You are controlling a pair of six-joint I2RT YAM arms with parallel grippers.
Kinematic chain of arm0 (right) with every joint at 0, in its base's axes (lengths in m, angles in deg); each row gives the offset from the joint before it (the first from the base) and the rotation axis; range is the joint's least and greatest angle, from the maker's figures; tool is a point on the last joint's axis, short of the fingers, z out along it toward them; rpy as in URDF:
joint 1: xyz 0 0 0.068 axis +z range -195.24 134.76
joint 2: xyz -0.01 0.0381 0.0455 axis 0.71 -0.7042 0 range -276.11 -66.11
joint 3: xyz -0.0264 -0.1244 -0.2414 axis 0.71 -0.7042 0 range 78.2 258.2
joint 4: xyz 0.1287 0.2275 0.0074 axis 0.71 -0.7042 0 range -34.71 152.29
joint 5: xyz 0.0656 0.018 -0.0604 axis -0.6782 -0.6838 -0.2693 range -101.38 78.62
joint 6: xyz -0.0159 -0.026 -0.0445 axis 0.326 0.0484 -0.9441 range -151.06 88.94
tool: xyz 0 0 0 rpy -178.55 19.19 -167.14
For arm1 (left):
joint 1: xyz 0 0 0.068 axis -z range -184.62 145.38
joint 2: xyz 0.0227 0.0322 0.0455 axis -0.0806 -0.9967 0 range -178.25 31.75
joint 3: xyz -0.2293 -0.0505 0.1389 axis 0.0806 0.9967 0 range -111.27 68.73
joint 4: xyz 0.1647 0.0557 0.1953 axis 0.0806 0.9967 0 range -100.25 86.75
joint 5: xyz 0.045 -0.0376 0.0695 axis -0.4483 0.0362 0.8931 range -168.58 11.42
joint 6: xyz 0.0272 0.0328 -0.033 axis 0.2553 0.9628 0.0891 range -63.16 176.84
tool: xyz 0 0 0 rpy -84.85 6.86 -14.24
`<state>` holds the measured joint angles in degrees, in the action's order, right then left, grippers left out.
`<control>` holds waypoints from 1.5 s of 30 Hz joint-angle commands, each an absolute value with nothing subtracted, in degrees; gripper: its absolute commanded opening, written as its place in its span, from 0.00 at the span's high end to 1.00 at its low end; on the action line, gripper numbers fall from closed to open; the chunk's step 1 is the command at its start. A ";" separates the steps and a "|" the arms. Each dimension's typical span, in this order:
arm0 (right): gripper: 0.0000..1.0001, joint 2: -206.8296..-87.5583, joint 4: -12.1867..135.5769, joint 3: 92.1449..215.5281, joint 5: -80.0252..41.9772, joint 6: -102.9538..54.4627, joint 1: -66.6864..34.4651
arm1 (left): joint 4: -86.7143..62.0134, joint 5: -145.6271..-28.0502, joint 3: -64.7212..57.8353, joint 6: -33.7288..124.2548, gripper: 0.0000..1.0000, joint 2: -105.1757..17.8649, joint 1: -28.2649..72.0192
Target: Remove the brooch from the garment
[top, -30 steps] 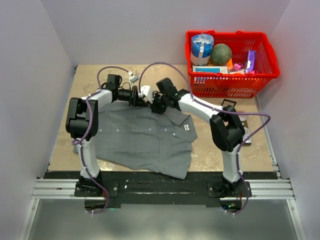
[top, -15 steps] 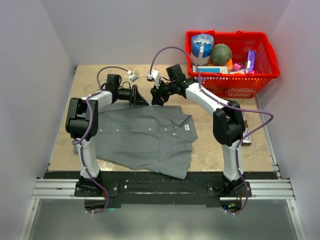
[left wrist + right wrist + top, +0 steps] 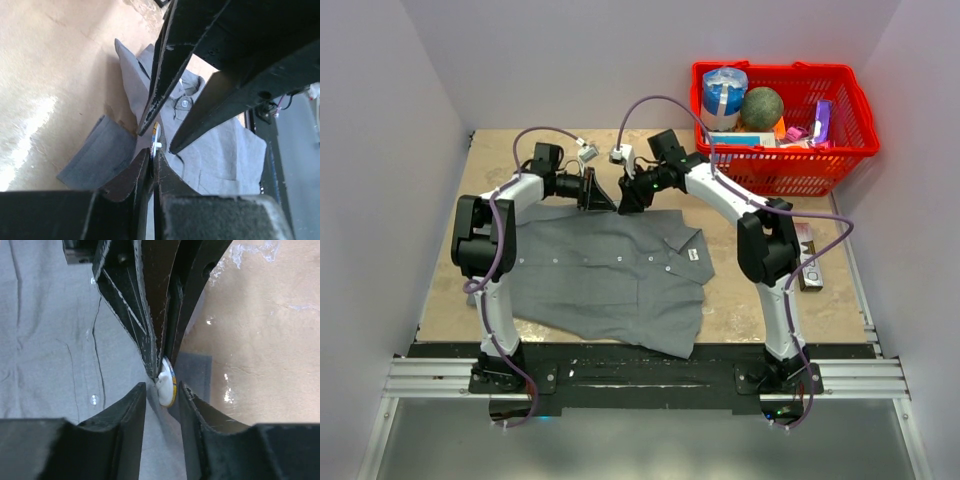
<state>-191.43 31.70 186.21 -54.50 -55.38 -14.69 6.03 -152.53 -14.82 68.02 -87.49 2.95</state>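
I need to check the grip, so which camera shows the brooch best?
Right wrist: the brooch sits mid-frame, its pale face and yellow rim clear. The left wrist view shows only a thin edge-on sliver of it. In the top view it is hidden.

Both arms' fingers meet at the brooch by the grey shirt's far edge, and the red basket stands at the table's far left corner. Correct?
No. The top external view shows the red basket at the table's far right corner, not left. The rest stands: left fingers and right fingers meet at the brooch by the grey shirt's far edge.
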 commanded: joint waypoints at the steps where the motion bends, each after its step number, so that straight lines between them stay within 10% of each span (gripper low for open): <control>1: 0.70 -191.97 29.86 188.94 -58.40 -55.50 -15.00 | 12.34 -154.43 -18.72 75.47 1.00 -86.99 2.94; 12: 0.73 -193.29 31.62 189.21 -58.23 -52.68 -15.00 | 17.69 -155.22 -19.69 80.22 1.00 -87.34 3.02; 20: 0.99 -193.38 30.83 188.86 -59.37 -53.37 -14.92 | 20.86 -153.47 -21.09 83.99 0.86 -88.04 2.94; 38: 1.00 -192.85 29.68 187.72 -58.67 -54.71 -15.18 | 36.94 -151.36 -29.89 98.14 0.92 -92.97 2.67; 42: 1.00 -192.94 30.03 187.63 -59.02 -53.91 -15.44 | 33.98 -149.25 -28.14 95.79 0.74 -91.92 2.67; 45: 1.00 -193.11 30.03 187.71 -59.02 -54.00 -15.44 | 27.65 -147.84 -24.98 91.66 0.78 -89.99 2.58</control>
<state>-193.35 30.04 187.00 -57.38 -54.48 -15.20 33.15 -150.24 -27.19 93.99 -92.54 2.99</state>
